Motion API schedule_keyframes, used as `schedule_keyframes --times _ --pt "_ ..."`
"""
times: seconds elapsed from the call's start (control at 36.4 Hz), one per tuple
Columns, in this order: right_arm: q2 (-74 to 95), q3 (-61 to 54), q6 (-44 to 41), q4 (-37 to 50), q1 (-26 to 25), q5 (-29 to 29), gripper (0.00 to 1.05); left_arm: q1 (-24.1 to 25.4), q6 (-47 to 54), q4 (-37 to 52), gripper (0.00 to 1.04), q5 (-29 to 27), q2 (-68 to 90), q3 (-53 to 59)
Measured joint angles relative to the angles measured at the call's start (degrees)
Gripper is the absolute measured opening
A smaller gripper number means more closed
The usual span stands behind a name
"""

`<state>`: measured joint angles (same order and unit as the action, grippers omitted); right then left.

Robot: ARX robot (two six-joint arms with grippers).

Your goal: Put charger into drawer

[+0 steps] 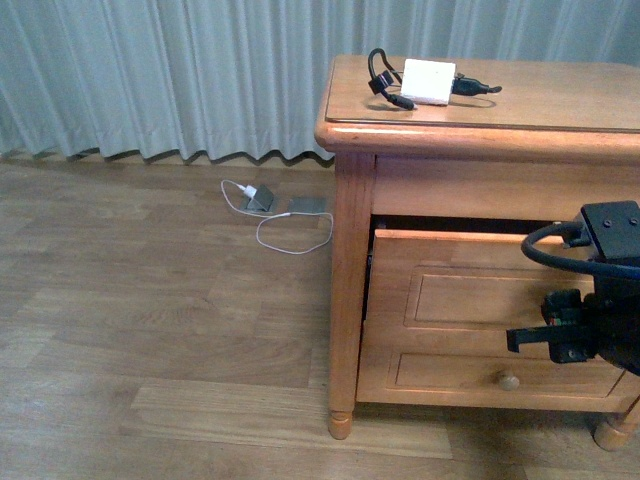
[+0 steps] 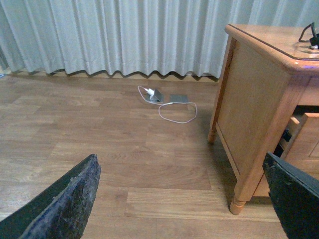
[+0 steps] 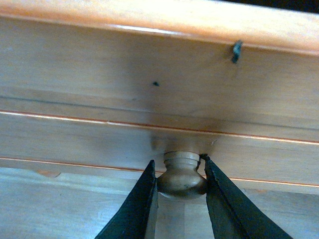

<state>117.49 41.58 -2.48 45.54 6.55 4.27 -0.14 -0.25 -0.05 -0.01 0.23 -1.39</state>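
The charger [image 1: 428, 82], a flat white block with a looped black cable, lies on top of the dresser [image 1: 350, 260]; a bit of its cable shows in the left wrist view [image 2: 310, 37]. The drawer [image 1: 470, 290] is pulled partly out, with a dark gap behind its front. My right gripper [image 1: 560, 335] is at the drawer front. In the right wrist view the right gripper [image 3: 180, 181] is shut on the round pale drawer knob [image 3: 182, 177] against the drawer front [image 3: 149, 89]. My left gripper [image 2: 182, 199] is open and empty above the floor, left of the dresser [image 2: 249, 99].
A white plug [image 1: 258, 195] with a thin white cable lies by grey plates [image 1: 308, 205] on the wooden floor near the curtain; it also shows in the left wrist view [image 2: 152, 93]. The drawer's small knob [image 1: 510, 380] sits in my right gripper.
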Motion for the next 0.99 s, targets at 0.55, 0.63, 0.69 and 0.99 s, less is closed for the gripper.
schedule_keyframes --times 0.55,0.63,0.69,0.99 --pt "-24.1 -21.9 1.1 -13.7 -2.0 -10.3 0.33 0.0 0.0 0.0 0.98 0.0 0.0 0.0" --pt "-28.8 -24.4 1.3 -16.8 -2.2 -12.3 0.47 0.0 0.0 0.0 0.98 0.0 0.0 0.0" --pt "-32.4 -25.2 1.7 -19.5 -2.6 -13.9 0.56 0.0 0.0 0.0 0.98 0.0 0.0 0.0" --pt "-55.4 -25.4 5.0 -38.7 -6.6 -21.5 0.98 0.0 0.0 0.0 0.98 0.0 0.0 0.0"
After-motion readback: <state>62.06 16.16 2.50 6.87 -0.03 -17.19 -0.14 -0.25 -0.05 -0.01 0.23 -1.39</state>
